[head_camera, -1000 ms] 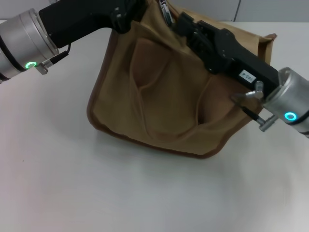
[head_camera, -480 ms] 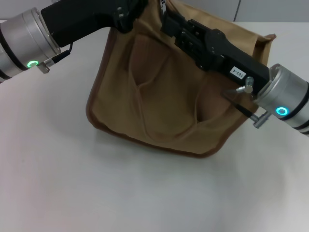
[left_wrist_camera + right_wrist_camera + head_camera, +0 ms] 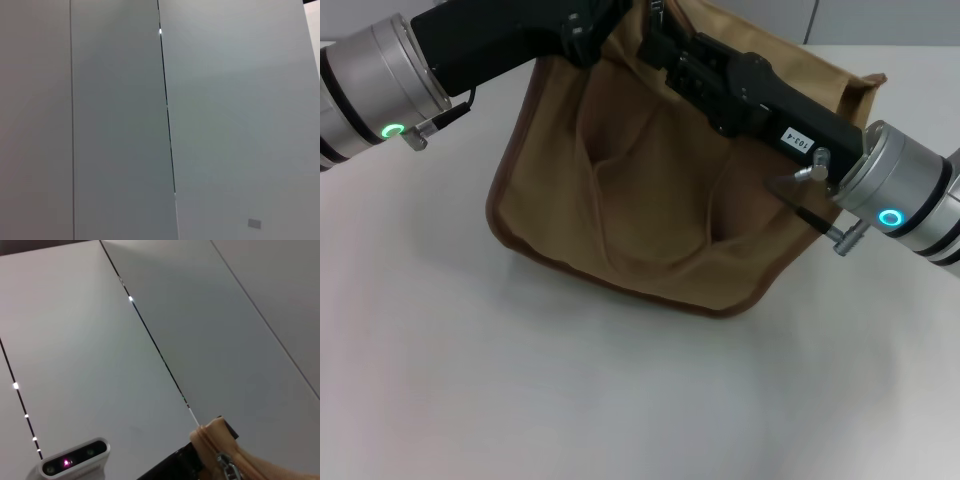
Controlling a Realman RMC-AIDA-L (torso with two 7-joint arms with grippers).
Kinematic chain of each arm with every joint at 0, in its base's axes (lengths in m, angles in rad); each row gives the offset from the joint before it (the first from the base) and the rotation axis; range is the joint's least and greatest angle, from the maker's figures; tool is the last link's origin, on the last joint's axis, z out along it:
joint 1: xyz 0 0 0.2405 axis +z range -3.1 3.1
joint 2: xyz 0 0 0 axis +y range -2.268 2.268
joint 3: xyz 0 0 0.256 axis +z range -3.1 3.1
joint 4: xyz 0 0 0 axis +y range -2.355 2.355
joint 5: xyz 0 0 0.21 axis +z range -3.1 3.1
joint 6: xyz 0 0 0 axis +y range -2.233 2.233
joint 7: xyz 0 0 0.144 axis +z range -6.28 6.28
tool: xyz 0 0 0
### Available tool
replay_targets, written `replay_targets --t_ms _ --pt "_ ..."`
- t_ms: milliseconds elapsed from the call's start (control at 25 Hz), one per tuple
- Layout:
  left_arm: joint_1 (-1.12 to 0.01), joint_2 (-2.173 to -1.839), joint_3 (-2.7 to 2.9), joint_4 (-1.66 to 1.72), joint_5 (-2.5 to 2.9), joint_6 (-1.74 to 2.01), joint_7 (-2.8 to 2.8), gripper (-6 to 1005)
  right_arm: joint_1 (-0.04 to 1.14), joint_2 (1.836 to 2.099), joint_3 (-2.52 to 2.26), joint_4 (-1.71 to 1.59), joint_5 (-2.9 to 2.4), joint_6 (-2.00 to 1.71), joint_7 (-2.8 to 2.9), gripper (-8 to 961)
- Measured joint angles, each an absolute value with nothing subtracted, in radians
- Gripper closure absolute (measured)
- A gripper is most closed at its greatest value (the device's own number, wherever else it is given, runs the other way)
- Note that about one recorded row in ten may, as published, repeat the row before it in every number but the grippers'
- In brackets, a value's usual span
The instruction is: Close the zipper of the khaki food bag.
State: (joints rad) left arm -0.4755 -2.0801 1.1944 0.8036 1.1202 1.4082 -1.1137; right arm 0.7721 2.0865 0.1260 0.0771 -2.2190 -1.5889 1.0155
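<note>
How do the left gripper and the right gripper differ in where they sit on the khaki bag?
The left gripper meets the khaki food bag at its upper left corner; the right gripper reaches the top edge nearer the middle. The left arm stays off the bag's face, while the right arm crosses over its upper right part. Both are black and work at the top edge.
</note>
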Motion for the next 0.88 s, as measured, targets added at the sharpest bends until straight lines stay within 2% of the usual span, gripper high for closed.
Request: replay_targets --t_ms 880 --pt "-0.476 -2.08 1.198 0.798 1.113 1.403 -1.104 972 0.797 2.086 0.129 0.085 -2.222 -1.601 1.018 623"
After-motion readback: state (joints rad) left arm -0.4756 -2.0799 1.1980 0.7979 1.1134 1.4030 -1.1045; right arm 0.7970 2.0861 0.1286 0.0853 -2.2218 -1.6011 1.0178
